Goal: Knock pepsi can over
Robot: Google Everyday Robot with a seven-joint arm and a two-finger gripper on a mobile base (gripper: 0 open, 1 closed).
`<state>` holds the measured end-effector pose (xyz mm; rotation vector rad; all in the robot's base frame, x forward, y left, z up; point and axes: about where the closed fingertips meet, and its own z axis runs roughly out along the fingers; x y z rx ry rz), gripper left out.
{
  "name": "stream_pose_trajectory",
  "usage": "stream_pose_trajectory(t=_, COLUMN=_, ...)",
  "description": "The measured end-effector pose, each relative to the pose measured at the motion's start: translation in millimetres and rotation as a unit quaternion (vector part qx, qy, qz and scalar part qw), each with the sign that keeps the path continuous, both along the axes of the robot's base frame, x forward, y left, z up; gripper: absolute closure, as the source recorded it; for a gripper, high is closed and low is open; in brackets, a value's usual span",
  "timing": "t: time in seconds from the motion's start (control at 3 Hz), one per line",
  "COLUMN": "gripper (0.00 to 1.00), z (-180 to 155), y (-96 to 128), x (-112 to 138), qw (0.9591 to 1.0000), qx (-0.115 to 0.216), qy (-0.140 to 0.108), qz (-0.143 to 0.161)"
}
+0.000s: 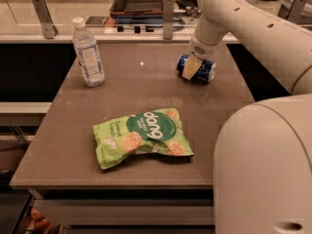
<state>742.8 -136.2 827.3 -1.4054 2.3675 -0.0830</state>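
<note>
The dark blue pepsi can (204,70) lies on its side on the far right part of the brown table (68,140). My gripper (191,68) hangs from the white arm right over the can and touches its middle, covering part of it. One tan finger (190,67) shows in front of the can.
A clear water bottle (87,52) with a white cap stands upright at the table's far left. A green snack bag (142,136) lies flat in the middle. A counter with a dark tray (140,4) runs behind the table. My white base (263,169) fills the lower right.
</note>
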Motion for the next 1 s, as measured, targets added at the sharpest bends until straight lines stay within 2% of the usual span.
stream_pose_trajectory(t=1.0, gripper=0.13, z=1.9, y=0.7, x=0.1, qw=1.0000, qx=0.000, qy=0.002, qz=0.001)
